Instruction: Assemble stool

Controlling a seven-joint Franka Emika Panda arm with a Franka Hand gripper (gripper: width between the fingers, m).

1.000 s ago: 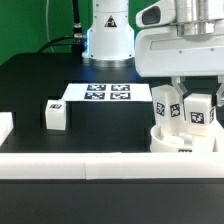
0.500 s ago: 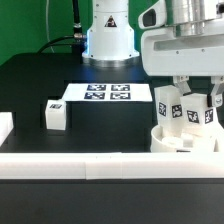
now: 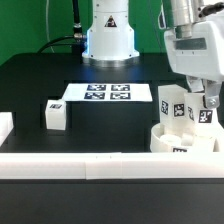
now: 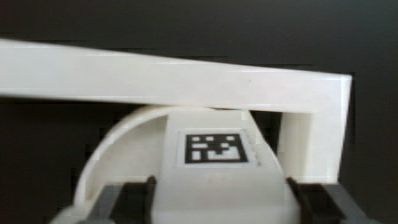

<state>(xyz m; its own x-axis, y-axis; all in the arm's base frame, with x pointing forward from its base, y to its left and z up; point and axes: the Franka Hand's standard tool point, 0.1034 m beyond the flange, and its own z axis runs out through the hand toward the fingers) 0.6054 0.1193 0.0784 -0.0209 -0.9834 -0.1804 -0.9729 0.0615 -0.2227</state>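
The end effector (image 3: pixel 207 99) is clenched on the stool leg (image 4: pixel 217 150) — probably light, stiff, slick plastic, best pinched across its flat sides.

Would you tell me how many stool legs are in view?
3: a loose leg at the exterior view's left, a second leg upright on the seat, a third leg in the pincer.
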